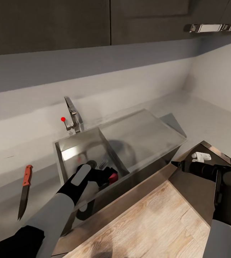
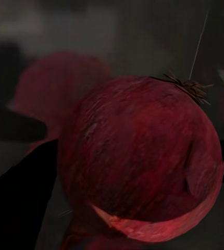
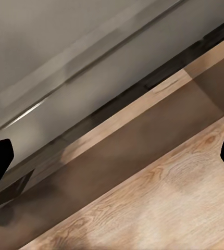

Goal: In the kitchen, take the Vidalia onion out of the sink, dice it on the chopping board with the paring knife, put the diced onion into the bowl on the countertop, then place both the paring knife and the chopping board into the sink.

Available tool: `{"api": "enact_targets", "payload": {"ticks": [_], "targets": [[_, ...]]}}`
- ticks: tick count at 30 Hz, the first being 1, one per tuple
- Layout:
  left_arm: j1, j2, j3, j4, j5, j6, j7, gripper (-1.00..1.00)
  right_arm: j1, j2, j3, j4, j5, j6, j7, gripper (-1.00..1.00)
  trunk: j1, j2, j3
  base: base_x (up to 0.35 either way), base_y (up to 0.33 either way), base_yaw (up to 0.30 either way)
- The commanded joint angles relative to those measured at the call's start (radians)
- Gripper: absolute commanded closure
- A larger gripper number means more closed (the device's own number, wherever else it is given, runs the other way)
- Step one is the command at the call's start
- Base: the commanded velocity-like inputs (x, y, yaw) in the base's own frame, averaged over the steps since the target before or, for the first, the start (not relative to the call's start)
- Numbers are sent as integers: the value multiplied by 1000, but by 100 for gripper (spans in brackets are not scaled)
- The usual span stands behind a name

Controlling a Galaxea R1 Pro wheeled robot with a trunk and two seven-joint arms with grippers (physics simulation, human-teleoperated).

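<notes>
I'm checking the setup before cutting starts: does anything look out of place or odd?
Nothing looks spilled or damaged. The paring knife lies flat on the countertop left of the sink, untouched. The left gripper is down in the basin at the Vidalia onion, whose papery skin is peeling near the bottom.

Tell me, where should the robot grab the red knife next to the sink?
Probably by the red handle, coming straight down from above. The paring knife lies flat on the countertop, left of the sink, handle toward the wall and dark blade pointing at the robot. The handle is its thicker, safer end, and the fingers should close across its narrow width.
</notes>
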Motion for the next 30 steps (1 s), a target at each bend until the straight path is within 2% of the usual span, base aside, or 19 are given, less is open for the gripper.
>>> {"api": "enact_targets", "payload": {"ticks": [1, 8, 17, 19, 21, 24, 25, 26, 27, 28, 29, 30], "targets": [[0, 1, -2, -2, 9, 0, 9, 100, -1, 0, -1, -1, 9, 5, 10, -100, 1, -2, -2, 0, 0, 0], [39, 12, 6, -110, 12, 2, 15, 100, -1, -1, -1, -1, 9, 5, 10, -100, 1, -2, -2, 0, 0, 0], [51, 19, 10, -140, 12, 2, 16, 100, -1, -2, -1, -1, 9, 5, 10, -100, 1, -2, -2, 0, 0, 0], [61, 19, 11, -168, 12, 3, 16, 100, -1, -2, -1, -1, 9, 5, 10, -100, 1, -2, -2, 0, 0, 0], [83, 21, 13, -223, 13, 4, 17, 100, -1, -2, -1, -1, 9, 5, 11, -100, 1, -2, -2, 0, 0, 0], [144, 38, 16, -402, 14, 44, 30, 100, -1, -2, -1, -1, 9, 5, 11, -100, 1, -2, -2, 0, 0, 0], [164, 42, 16, -471, 15, 56, 50, 100, -1, -2, -1, -1, 9, 5, 12, -100, 1, -2, -2, 0, 0, 0], [173, 43, 16, -503, 15, 61, 65, 100, -1, -2, 0, -1, 9, 5, 12, -100, 1, -2, -2, 0, 0, 0], [196, 45, 16, -590, 19, 70, 122, 100, -1, -2, 0, -1, 9, 5, 16, -100, 1, -2, -2, 0, 0, 0], [222, 48, 17, -673, 65, 76, 205, 100, -1, -2, -1, -1, 9, 5, 21, -100, 1, -2, -2, 0, 0, 0], [232, 51, 17, -707, 94, 78, 240, 100, -1, -2, -1, -1, 9, 5, 22, -100, 1, -2, -2, 0, 0, 0], [236, 54, 18, -723, 106, 78, 254, 100, -1, -3, -1, -1, 9, 5, 22, -100, 1, -2, -2, 0, 0, 0]]}}
